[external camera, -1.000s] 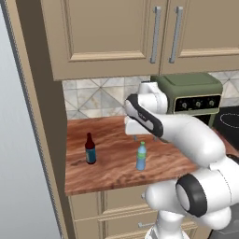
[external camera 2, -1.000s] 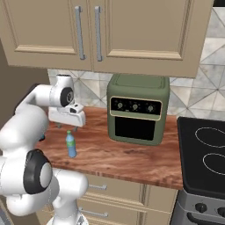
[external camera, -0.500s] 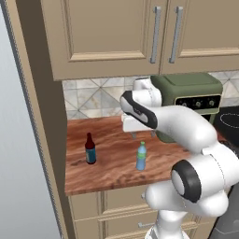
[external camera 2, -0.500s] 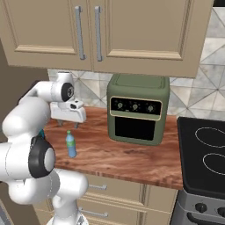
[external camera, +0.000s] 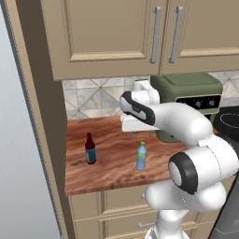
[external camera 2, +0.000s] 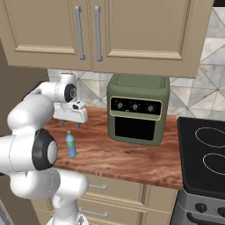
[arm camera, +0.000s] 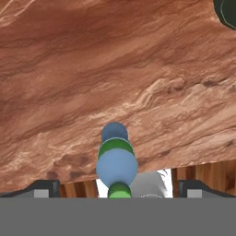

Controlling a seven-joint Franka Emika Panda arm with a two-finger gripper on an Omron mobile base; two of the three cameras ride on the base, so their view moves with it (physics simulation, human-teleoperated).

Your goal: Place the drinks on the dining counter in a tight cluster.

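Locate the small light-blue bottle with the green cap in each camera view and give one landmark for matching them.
Left base view: light-blue bottle stands centre, near the counter's front edge.
Right base view: left of centre, beside the arm.
Hand view: bottom centre, seen from above.
Shared landmark: the reddish wood counter; the green oven shows in both base views.
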